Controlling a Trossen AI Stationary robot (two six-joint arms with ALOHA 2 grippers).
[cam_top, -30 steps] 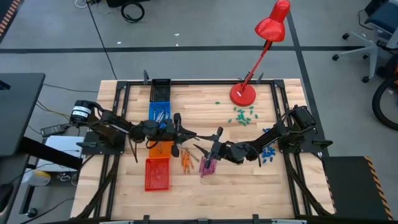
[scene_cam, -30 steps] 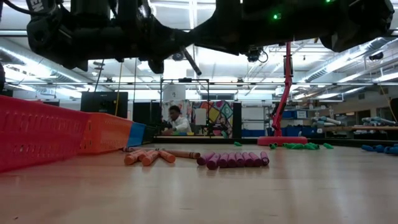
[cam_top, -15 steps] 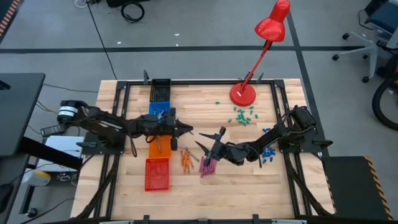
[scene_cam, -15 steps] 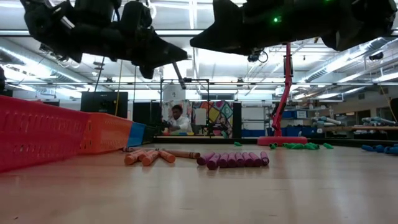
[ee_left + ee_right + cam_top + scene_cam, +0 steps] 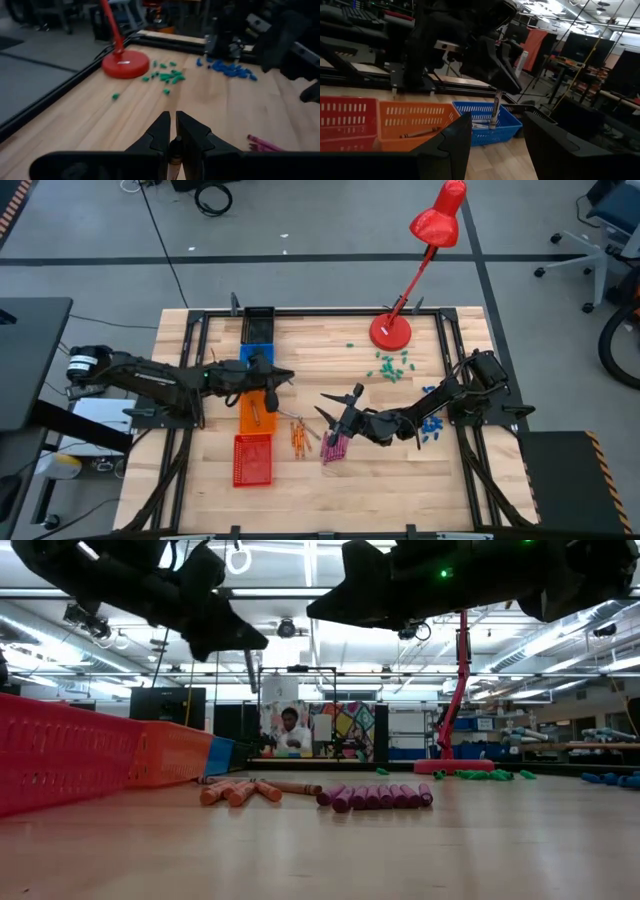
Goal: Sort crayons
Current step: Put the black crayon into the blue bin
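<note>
My left gripper (image 5: 289, 376) is shut on a grey crayon (image 5: 494, 111) in the air, just right of the blue basket (image 5: 257, 356) and above the table. The crayon also shows in the low view (image 5: 252, 671). My right gripper (image 5: 335, 406) is open and empty, in the air over the magenta crayons (image 5: 333, 446), which lie side by side on the table. Orange crayons (image 5: 299, 438) lie loose to their left. Both groups show in the low view, orange (image 5: 240, 790) and magenta (image 5: 380, 796). One crayon (image 5: 417, 133) lies in the orange basket (image 5: 255, 411). My left gripper pinches the grey crayon by its upper end (image 5: 495, 95) between its two fingers, only at their free ends. The fingers (image 5: 506, 67) slant down from the table's left and lie across the crayon. The crayon hangs nearly upright below them, clear of table and baskets.
A black basket (image 5: 258, 318), the blue, the orange and a red basket (image 5: 252, 459) stand in a row at the left. A red lamp's base (image 5: 390, 332) stands at the far side, with green bits (image 5: 390, 365) and blue bits (image 5: 431, 423) to the right. A person (image 5: 291, 735) is far behind.
My left gripper has drawn back toward the table's left and far side, from over the loose orange crayons toward the blue basket, still shut on the grey crayon. The crayon has swung from slanting to nearly upright.
</note>
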